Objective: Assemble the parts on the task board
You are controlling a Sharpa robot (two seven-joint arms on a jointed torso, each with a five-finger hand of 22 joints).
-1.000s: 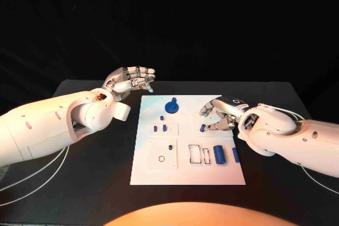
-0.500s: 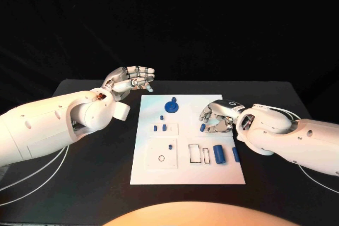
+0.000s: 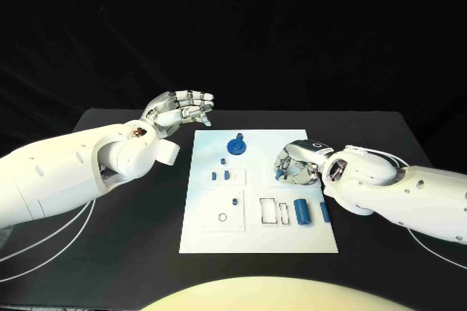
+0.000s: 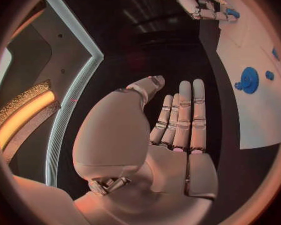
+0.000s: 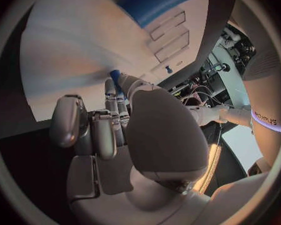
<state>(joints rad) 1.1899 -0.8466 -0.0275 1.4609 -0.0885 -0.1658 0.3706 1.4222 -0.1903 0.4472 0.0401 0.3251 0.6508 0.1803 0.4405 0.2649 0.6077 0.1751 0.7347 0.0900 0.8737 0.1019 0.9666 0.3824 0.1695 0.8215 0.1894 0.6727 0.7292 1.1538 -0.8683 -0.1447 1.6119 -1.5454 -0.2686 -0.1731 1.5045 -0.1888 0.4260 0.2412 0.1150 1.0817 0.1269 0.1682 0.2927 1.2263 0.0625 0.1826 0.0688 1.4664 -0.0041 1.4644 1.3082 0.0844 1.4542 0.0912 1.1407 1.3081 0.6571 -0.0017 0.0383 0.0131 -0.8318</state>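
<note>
Right hand (image 3: 297, 162) pinches a small blue part (image 3: 279, 175); left hand (image 3: 180, 108) curls, holding nothing.

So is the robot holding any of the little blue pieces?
The left hand holds nothing. The right hand is curled over a small blue part on the task board; whether it grips it cannot be told.

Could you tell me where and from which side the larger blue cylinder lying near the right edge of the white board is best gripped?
The larger blue cylinder lies flat on the white task board, long axis running near to far. Probably best pinched from above across its middle, fingers on its two curved long sides. The smaller blue piece beside it leaves little room there, so a narrow pinch seems wise. The right hand is nearest.
</note>
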